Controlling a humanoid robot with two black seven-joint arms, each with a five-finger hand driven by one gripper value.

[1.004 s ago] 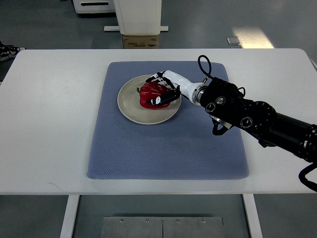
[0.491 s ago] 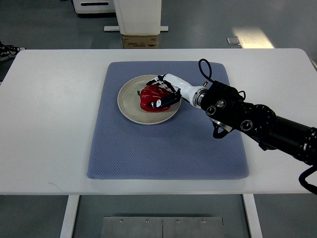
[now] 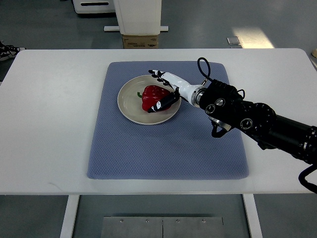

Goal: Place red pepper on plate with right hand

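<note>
The red pepper [image 3: 150, 93] is now set on the plate [image 3: 128, 102] (near its centre); the right hand [image 3: 166, 89] fingers, clamped a moment ago, are spread beside it, so release seems done.

The red pepper [image 3: 151, 94] sits on the plate [image 3: 130, 104], right of the plate's centre, glossy, its green stem toward the plate's left; the round cream plate lies flat, my fingers beside the pepper
</note>
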